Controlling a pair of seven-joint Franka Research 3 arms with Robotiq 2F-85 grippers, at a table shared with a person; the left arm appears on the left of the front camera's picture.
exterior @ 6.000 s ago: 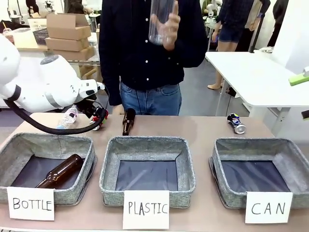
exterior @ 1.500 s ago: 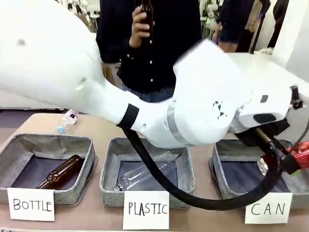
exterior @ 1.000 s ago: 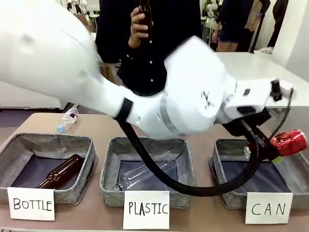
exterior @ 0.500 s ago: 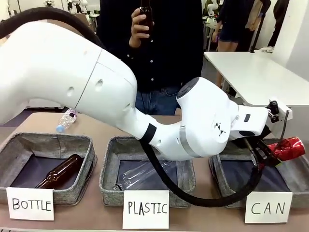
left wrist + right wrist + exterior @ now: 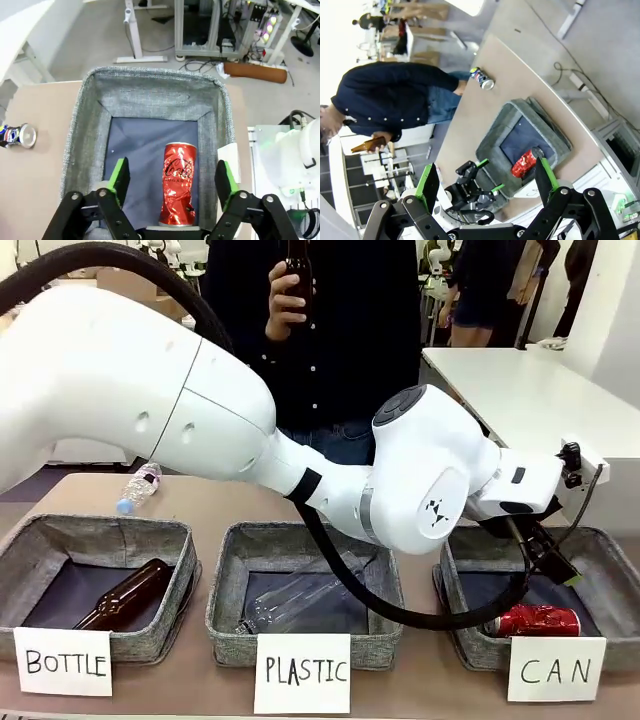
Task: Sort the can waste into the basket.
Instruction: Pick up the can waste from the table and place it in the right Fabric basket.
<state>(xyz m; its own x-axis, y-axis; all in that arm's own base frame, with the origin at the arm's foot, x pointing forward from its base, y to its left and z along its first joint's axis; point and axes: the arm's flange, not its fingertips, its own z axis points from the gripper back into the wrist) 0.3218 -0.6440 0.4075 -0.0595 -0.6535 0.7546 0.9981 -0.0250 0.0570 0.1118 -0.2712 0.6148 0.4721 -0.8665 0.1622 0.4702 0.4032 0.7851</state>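
Left wrist view: left gripper (image 5: pixel 171 175), jaws apart and empty, over the basket (image 5: pixel 150 92) holding 1 red can (image 5: pixel 178 200); the dark can (image 5: pixel 17 136) outside could roll if nudged.

Bright, even ceiling light all round, with soft shadows. The left arm (image 5: pixel 130 390) gleams white without blowing out. Between the fingers of the left gripper (image 5: pixel 171 161) the red can (image 5: pixel 178 192) glints, crisp; lines bow outward of them. Beyond the fingertips of the right gripper (image 5: pixel 486 163), the far corner burns out white
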